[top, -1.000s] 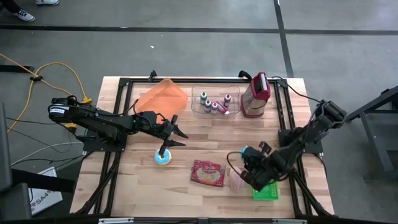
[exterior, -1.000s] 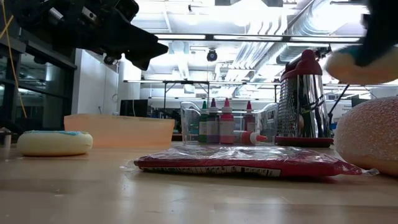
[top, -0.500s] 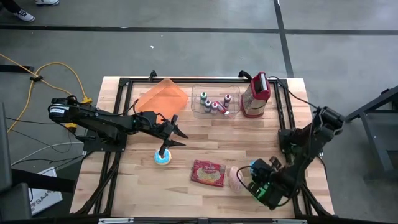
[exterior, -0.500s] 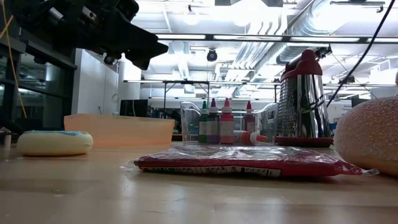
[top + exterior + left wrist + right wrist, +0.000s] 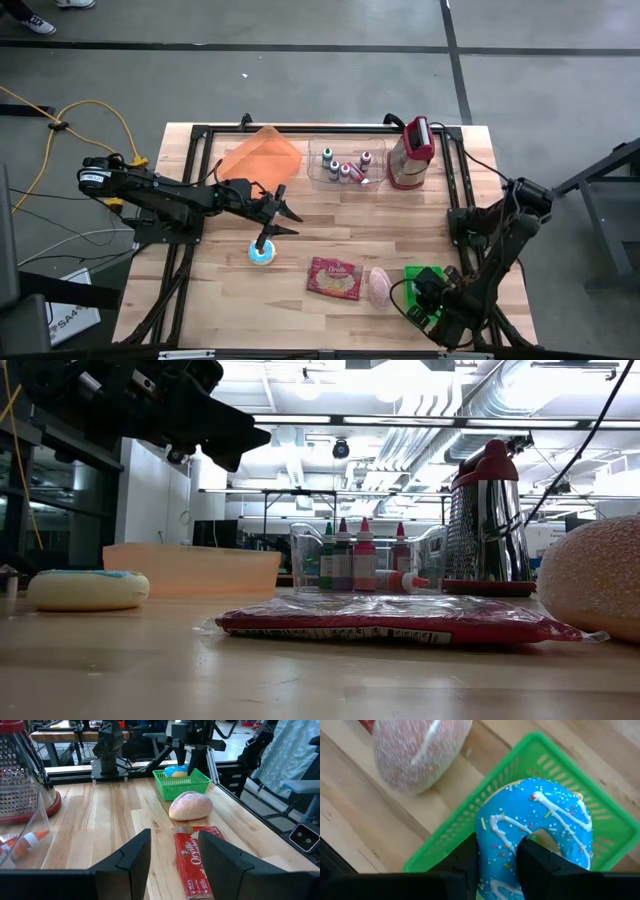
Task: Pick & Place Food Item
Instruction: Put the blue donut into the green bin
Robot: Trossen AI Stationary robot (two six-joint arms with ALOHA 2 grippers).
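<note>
A blue-iced doughnut [image 5: 535, 820] with sprinkles is in my right gripper [image 5: 499, 862], which is shut on it over the green basket [image 5: 470, 825] at the table's near right corner. The left wrist view shows the doughnut [image 5: 175, 771] at the height of the basket's rim [image 5: 184, 784]; whether it touches the basket's floor, I cannot tell. My left gripper [image 5: 281, 214] hangs open over the table's left half, above a second iced doughnut [image 5: 262, 253] that lies flat on the wood. My right gripper pinches one stretch of the doughnut's ring [image 5: 497, 851] between its two fingers. One finger [image 5: 467, 857] is outside the rim and the other [image 5: 540, 857] is on the hole's side. The fingers come steeply from above, and the doughnut is over the basket.
A pink speckled bread roll [image 5: 381, 287] lies just left of the basket, and a red packet [image 5: 335, 278] beside that. Along the far edge are an orange container [image 5: 262, 155], a clear tub of small bottles [image 5: 345, 167] and a red-topped grater [image 5: 412, 152].
My right gripper has carried the doughnut toward the table's near right corner and down, rolling its wrist as it went. It has left the low view. More of the green basket's far end now shows. My left arm has kept still.
</note>
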